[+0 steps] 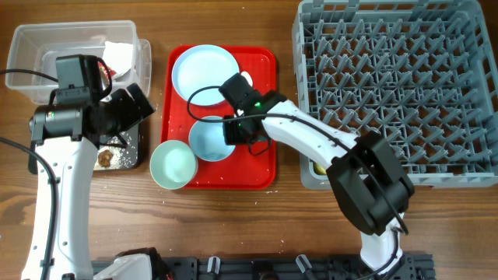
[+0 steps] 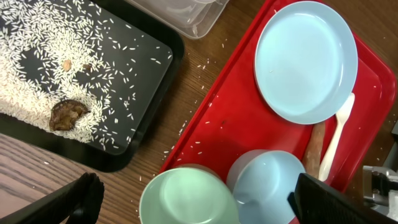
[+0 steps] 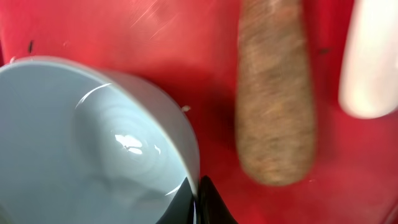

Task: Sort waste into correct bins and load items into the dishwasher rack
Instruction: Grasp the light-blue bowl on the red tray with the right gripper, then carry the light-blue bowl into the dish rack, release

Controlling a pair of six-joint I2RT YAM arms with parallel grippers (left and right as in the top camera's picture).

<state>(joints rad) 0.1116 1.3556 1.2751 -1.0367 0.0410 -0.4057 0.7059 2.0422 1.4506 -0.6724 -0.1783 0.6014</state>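
The right tool (image 3: 196,205) is narrow and pinches the rim of the blue bowl (image 1: 208,140), one tip inside and one outside. This bowl stands on the red tray (image 1: 261,167). Just beside it lie the stick (image 3: 273,99) and the spoon (image 3: 372,62). The plate (image 1: 204,71) is on the same tray, and the green bowl (image 1: 173,163) is at the tray's corner. The left tool (image 2: 194,198) is wide and holds nothing, above the bench. The black tray (image 2: 146,59) holds rice (image 2: 37,59) and the lump (image 2: 67,115). The rack (image 1: 397,85) is well apart.
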